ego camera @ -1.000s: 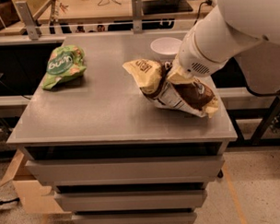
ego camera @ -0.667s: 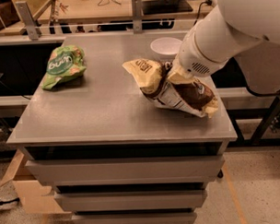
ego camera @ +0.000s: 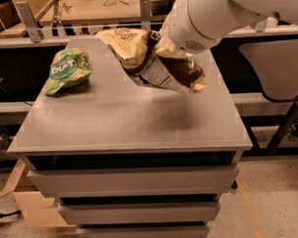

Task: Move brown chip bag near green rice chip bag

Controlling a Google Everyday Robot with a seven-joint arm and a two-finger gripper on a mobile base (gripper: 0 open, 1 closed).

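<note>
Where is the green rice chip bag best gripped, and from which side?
Grip the green rice chip bag across its middle, from above: it lies flat on the table. The gripper, further right in the view, holds the brown chip bag above the table.

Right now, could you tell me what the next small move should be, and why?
Probably a short sweep toward the green rice chip bag, which lies at a far corner of the table. The gripper, over the far middle, holds the brown chip bag aloft, well apart from it.
</note>
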